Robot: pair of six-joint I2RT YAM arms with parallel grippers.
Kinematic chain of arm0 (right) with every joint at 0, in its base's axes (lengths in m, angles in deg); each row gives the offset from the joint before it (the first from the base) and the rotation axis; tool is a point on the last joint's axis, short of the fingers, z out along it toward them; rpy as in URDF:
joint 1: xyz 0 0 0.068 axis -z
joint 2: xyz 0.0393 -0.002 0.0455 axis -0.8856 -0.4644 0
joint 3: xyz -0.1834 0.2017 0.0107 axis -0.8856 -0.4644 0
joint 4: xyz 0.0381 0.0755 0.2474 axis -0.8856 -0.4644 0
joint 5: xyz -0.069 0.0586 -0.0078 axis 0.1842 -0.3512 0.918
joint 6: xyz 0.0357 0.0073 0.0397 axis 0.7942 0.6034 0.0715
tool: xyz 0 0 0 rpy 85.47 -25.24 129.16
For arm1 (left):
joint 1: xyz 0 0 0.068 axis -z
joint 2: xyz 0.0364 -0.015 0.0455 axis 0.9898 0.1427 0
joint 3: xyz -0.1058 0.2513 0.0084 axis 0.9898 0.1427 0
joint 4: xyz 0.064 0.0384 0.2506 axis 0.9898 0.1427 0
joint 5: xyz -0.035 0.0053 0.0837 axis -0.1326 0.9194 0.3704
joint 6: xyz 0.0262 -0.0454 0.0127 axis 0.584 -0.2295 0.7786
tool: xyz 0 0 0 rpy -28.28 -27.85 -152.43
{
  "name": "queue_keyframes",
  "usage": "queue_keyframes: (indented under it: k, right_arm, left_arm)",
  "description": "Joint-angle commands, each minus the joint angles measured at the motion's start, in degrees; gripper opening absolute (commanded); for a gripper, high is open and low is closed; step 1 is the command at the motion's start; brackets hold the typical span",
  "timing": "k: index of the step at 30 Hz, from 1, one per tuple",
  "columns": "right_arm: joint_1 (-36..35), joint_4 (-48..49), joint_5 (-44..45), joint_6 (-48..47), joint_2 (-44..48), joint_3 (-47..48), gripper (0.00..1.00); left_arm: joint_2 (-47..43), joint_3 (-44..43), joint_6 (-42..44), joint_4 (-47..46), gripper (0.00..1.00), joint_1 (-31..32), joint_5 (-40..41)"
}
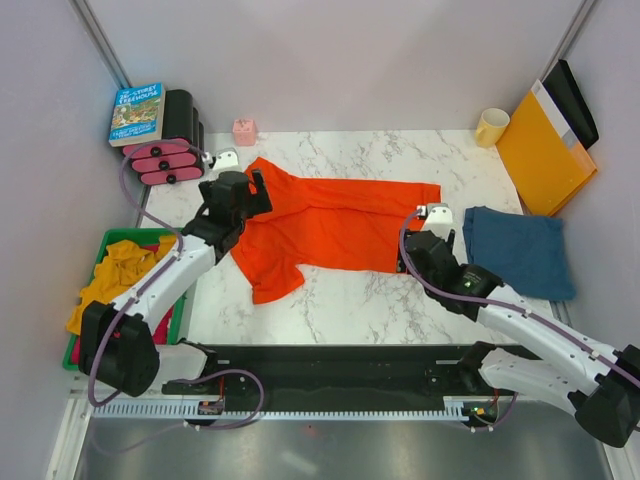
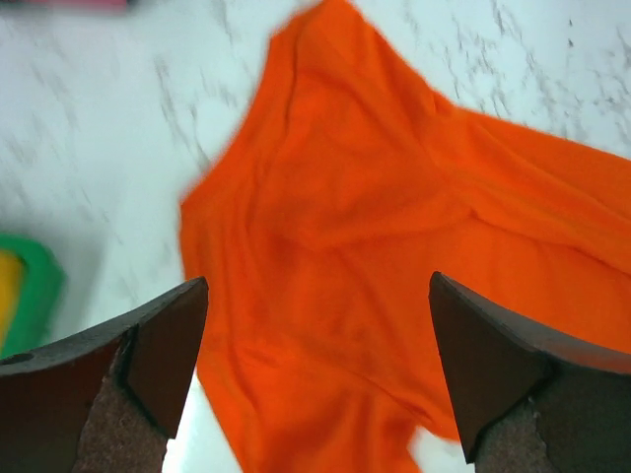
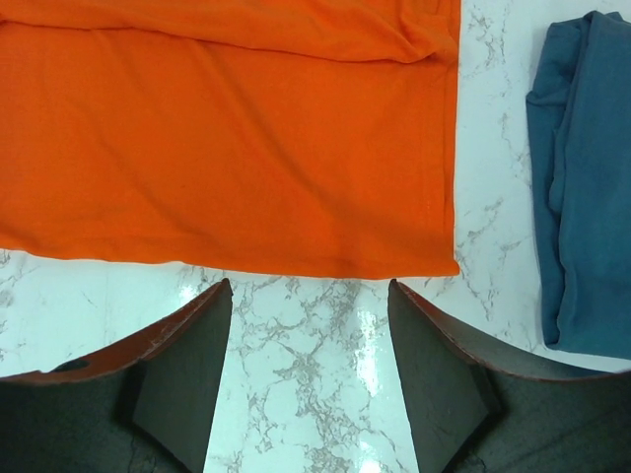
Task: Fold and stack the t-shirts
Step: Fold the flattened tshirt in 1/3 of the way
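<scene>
In the top view you see the orange-red t-shirt [image 1: 330,225] spread across the middle of the marble table [image 1: 340,300], with one sleeve pointing toward the near edge. The denim-blue t-shirt [image 1: 518,250] lies folded to a rough square at the right, a strip of bare marble between the two. Your left gripper [image 1: 258,190] hangs over the orange shirt's left end, and your right gripper [image 1: 433,228] sits at its right end, between the shirts. A green bin [image 1: 85,345] holding yellow cloth [image 1: 115,270] stands off the table's left edge. In the left wrist view, which is a little blurred, your gripper's fingers stand wide apart with nothing between them, above rumpled orange cloth and some bare marble. In the right wrist view the fingers are likewise spread and hold nothing. They hover over bare marble just short of the orange shirt's straight hem, a fold runs along the cloth's far side, and the blue shirt shows at the right edge.
</scene>
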Motion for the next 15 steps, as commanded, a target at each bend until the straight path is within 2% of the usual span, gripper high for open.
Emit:
queue_keyframes:
  k: [1, 3, 5, 6, 7, 9, 10, 12, 13, 15]
  right_arm:
    - [-0.13, 3.73, -1.09, -0.52, -1.31, 2.48, 0.72]
    - [-0.13, 4.69, -1.44, -0.78, -2.10, 2.56, 0.72]
    - [-0.13, 4.87, -1.45, -1.22, -2.37, 2.83, 0.72]
    - [-0.13, 5.48, -1.62, -1.48, -2.63, 2.83, 0.72]
    - [-0.13, 5.58, -1.45, -1.66, -2.72, 2.65, 0.72]
    - [-0.13, 6.19, -0.92, -2.19, -2.81, 2.39, 0.72]
    - [-0.13, 6.37, -1.01, -2.10, -2.98, 2.13, 0.72]
    - [-0.22, 7.16, -1.44, -2.10, -2.98, 1.69, 0.72]
    - [-0.13, 7.33, -2.14, -2.01, -3.07, 1.16, 0.72]
    - [-0.13, 7.60, -2.59, -1.57, -3.07, 0.81, 0.72]
  left_arm:
    - [-3.90, 0.86, -37.96, 36.97, 1.00, 1.76, 4.95]
    - [-6.10, 5.23, -37.20, 34.29, 1.00, 0.51, -6.25]
    - [-8.22, 6.14, -35.70, 32.33, 1.00, 4.27, -6.59]
    - [-8.23, 5.27, -35.96, 33.82, 1.00, 8.47, -5.28]
    - [-8.05, 4.65, -38.40, 37.92, 1.00, 10.51, -4.31]
    - [-8.57, 4.64, -41.05, 40.24, 0.99, 15.34, -3.60]
    - [-9.36, 5.43, -44.36, 40.16, 0.90, 16.59, -3.68]
    - [-11.30, 9.02, -46.50, 38.41, 0.82, 18.87, -4.56]
    - [-11.21, 10.00, -47.90, 37.88, 0.74, 19.23, -4.65]
    - [-9.29, 11.59, -48.61, 37.70, 0.70, 19.41, -4.83]
